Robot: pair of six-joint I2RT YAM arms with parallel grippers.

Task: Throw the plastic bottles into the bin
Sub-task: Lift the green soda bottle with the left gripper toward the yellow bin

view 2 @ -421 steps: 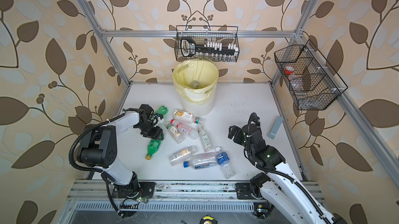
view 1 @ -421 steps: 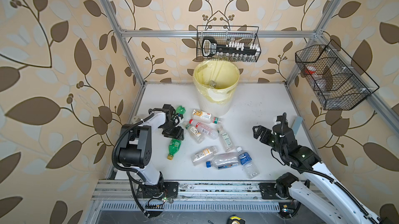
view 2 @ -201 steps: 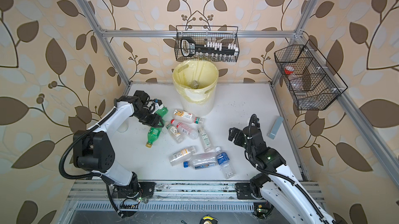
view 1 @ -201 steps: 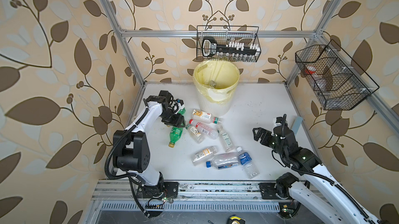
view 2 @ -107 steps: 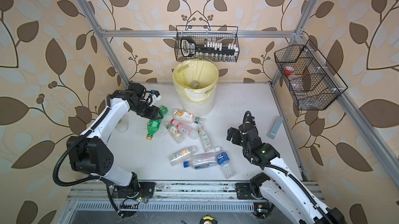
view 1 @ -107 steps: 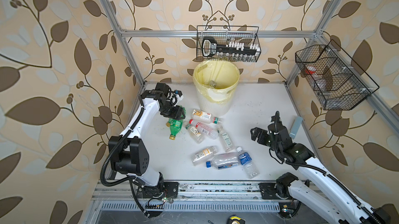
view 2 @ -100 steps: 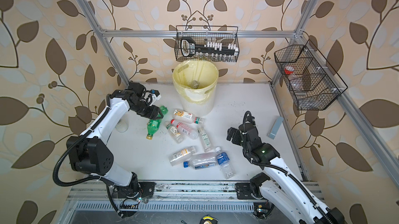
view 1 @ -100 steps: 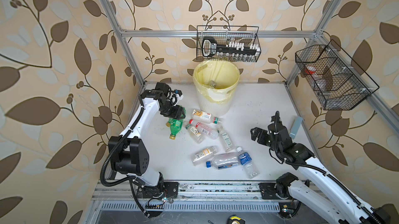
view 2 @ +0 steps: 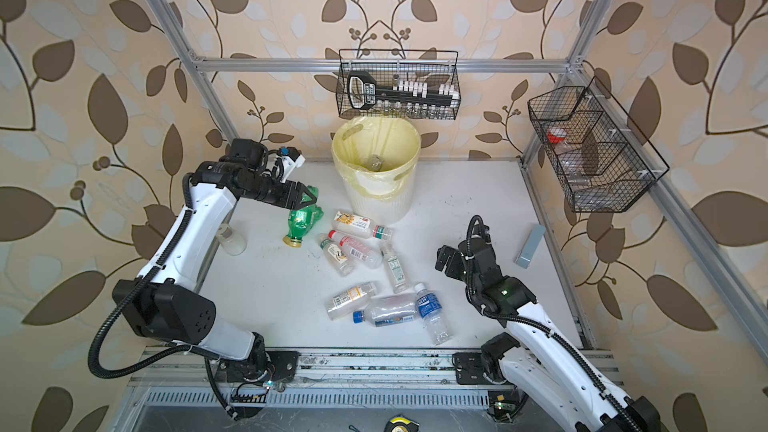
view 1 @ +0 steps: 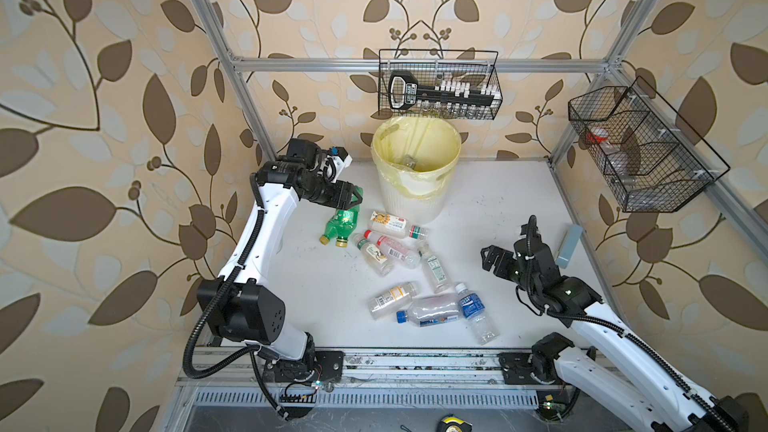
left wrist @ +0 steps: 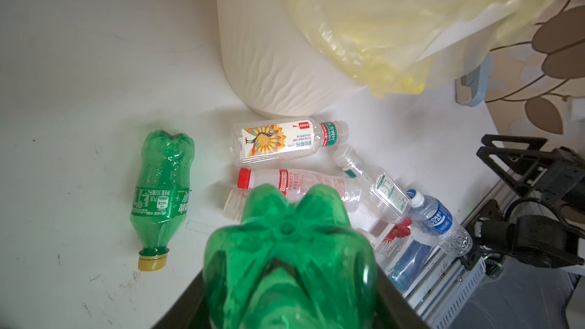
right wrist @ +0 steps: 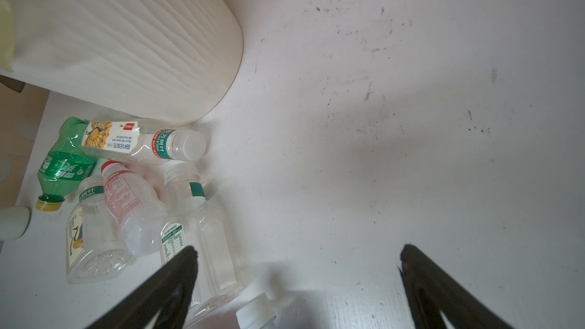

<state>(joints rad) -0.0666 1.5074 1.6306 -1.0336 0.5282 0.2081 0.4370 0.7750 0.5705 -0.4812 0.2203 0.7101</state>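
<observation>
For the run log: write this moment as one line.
left gripper: shut on green bottle, raised beside bin | right gripper: open, empty | stage: bottle not yet dropped

Blue-labelled bottle [left wrist: 438, 216]: label read "POCARI SWEAT". Peacock-label bottle [left wrist: 278, 142]: bore Chinese print, not made out.

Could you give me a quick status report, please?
Left gripper shut on a green bottle, short of the bin. Right gripper open, empty. Second green bottle and clear bottles lie on the table; nothing blocks the bin.
</observation>
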